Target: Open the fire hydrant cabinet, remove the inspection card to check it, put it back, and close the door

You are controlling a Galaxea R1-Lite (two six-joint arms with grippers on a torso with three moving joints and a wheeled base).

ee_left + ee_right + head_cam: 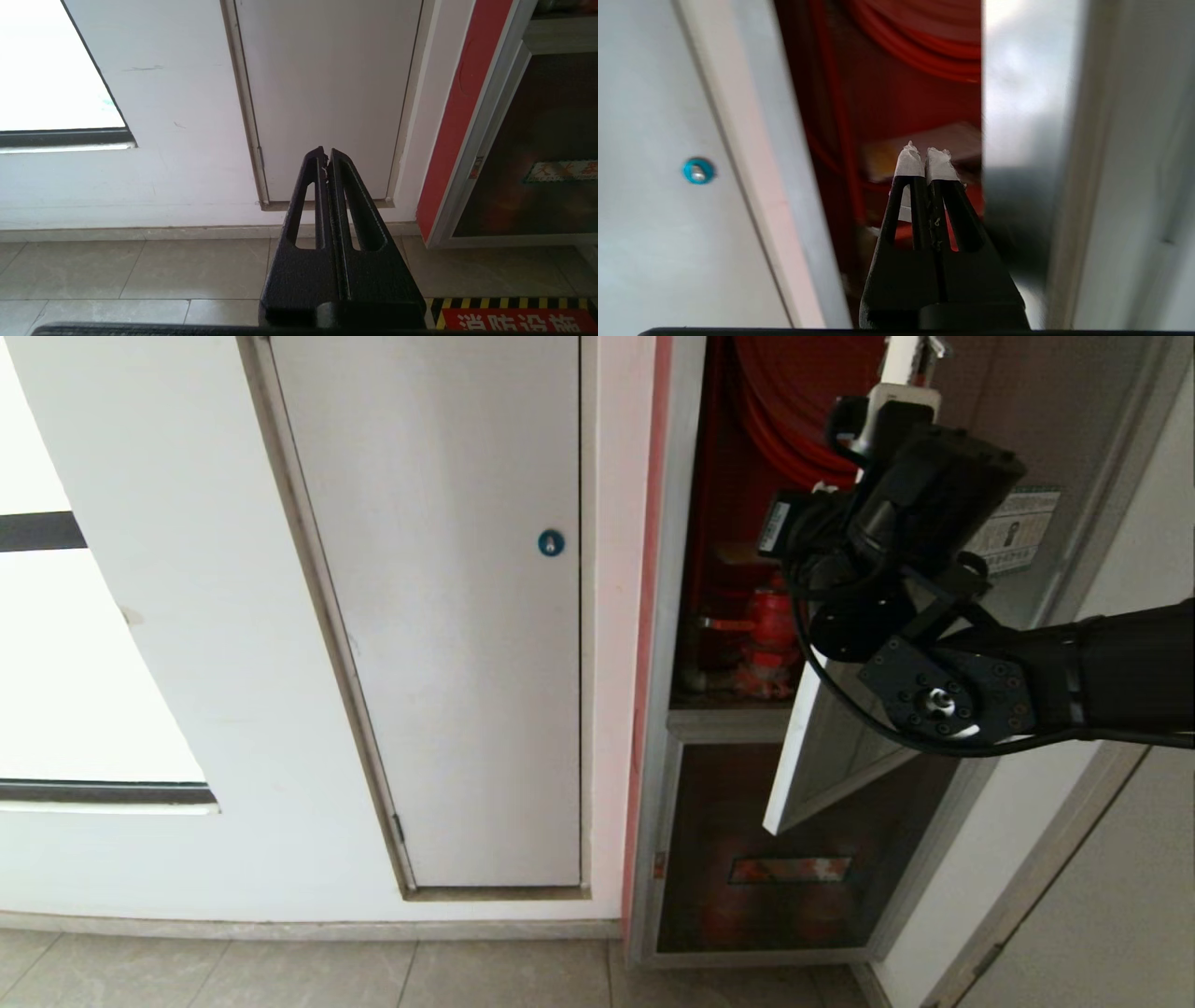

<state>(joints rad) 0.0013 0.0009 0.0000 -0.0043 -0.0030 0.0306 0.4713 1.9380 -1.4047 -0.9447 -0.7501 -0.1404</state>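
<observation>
Red-lined aluminium-framed fire hydrant cabinet (738, 616) stands open | pale aluminium door (1017, 140) edge beside right pincer (927, 161) | pincer pressed together, empty | blurred pale yellow-edged sheet ahead of tips, probably inspection card (920, 147) | step: reaching in | next: part tips, grasp card | left pincer (326, 156) parked, closed.

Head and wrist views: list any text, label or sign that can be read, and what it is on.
"消防设施": red floor sign with a yellow-black striped edge, partly cut off.
Strip label on the lower glass panel: blurred, unreadable.
Printed sticker on the door: too small to read.
White label on the right arm's wrist: too small to read.
Nothing else bears text.
</observation>
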